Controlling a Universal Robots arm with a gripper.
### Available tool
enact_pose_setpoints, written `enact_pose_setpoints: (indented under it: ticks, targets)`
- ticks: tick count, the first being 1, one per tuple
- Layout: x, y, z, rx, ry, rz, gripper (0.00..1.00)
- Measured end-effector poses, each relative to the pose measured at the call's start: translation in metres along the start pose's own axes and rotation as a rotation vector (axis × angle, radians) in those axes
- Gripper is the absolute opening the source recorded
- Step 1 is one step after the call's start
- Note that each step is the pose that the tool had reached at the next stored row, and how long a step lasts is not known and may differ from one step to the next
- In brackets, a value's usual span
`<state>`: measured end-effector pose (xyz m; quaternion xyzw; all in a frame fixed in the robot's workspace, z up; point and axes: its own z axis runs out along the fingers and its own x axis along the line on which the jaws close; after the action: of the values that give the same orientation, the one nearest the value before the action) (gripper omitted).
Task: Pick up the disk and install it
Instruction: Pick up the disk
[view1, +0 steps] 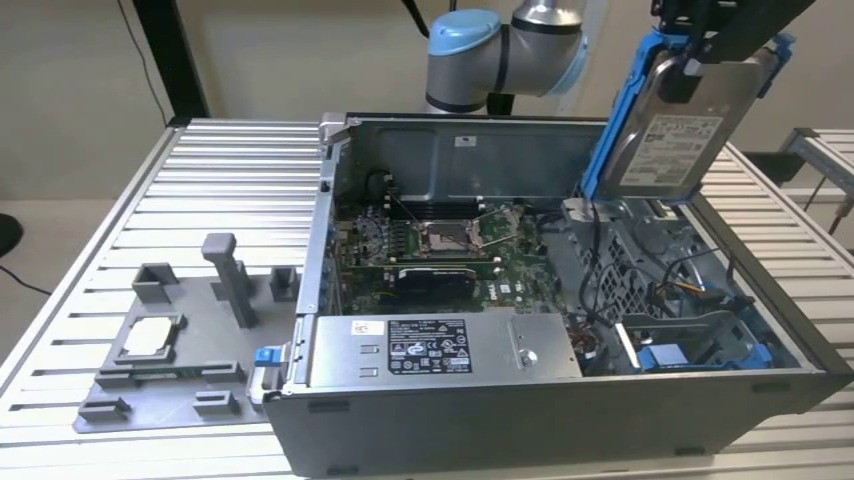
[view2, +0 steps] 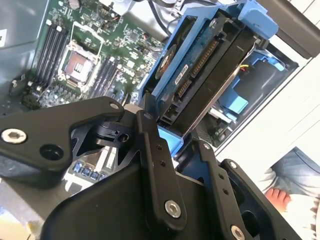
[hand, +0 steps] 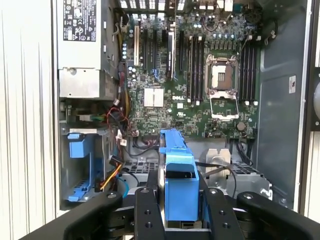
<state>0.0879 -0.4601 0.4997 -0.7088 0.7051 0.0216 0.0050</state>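
Item 1, hand: the gripper (view1: 705, 62) is pinching the disk (view1: 674, 140) at its upper end. In the first wrist view the two black fingers (hand: 146, 212) are pressing against opposite sides of the blue frame, with the disk (hand: 179, 182) clamped between them and the gripper (hand: 180, 214) closing on nothing else.

Item 2, task item: the disk is hanging upright in the air, touching no part of the machine. It is sitting above the far right part of the open computer case (view1: 534, 410), on the exterior view's right, with its white label facing the exterior camera. In the second wrist view the disk (view2: 200, 75) is showing its connector edge, which is pointing sideways, toward that camera.

Item 3, case: it is lying open-side up on the tabletop (view1: 214, 180), reaching the near edge. The motherboard (view1: 441, 250) is lying in its middle. The power supply (view1: 427, 345) is running along its near wall. A blue drive bay (view1: 674, 352) is standing in its near right corner.

Item 4, surroundings: a grey fixture plate (view1: 174, 380) is resting near the tabletop's near corner on the exterior view's left. It is carrying a small square chip (view1: 147, 335).
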Motion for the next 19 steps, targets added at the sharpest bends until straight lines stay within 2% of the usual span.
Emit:
enact_pose_setpoints:
  ticks: [3, 6, 11, 19]
  targets:
    - [0.0015, 0.0000, -0.0058, 0.0000, -0.0002, 0.000, 0.00]
    - [0.0068, -0.0003, -0.0079, 0.0000, -0.0017, 0.000, 0.00]
    - [0.0199, -0.0011, -0.0088, 0.0001, -0.0038, 0.000, 0.00]
    - [0.0458, -0.0021, -0.0100, 0.0000, -0.0079, 0.000, 0.00]
